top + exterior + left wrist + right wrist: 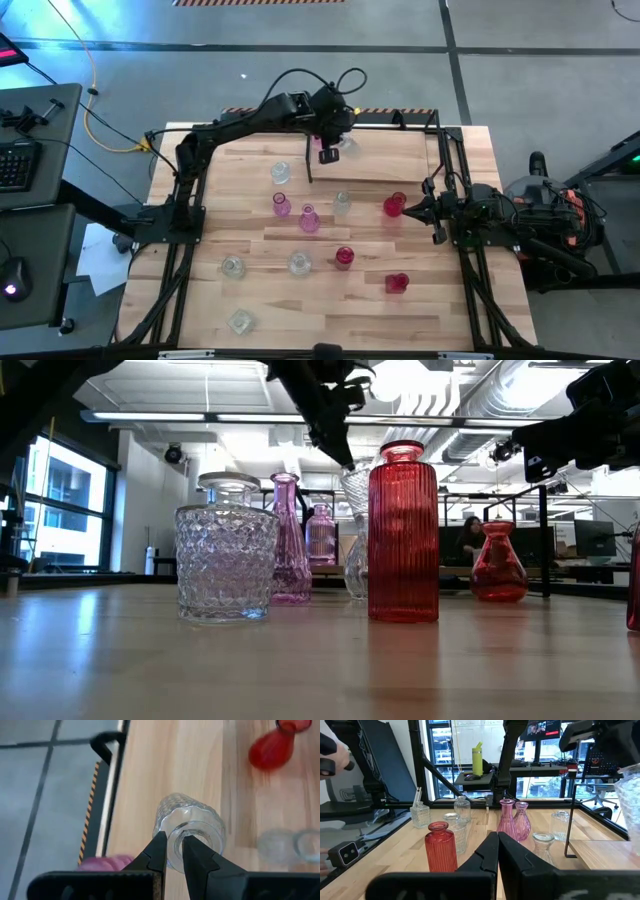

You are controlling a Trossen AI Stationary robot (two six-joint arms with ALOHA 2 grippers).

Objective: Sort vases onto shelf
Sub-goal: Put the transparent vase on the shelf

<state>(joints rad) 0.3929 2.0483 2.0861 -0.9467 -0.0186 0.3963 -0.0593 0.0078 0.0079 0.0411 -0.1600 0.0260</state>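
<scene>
Left gripper [173, 851] pinching rim of clear vase [192, 827], far side, over shelf [385, 165]. Lower straight, release only once base seats flat. Right gripper [497, 851] pressed together, waiting at right.

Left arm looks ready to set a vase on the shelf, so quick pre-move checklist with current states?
1. Left gripper grips the clear vase: ok, fingers pinch the rim, one inside the mouth.
2. Vase is over the shelf: ok, the high view shows it over the shelf's left half at the table's far edge.
3. Landing spot free: cannot tell, a pink vase sits right by the gripper and its gap to the clear vase is hidden.
4. Vase hangs upright: cannot tell from these views.
5. Right gripper out of the way: ok, shut, parked at the table's right side beside a red vase.
</scene>
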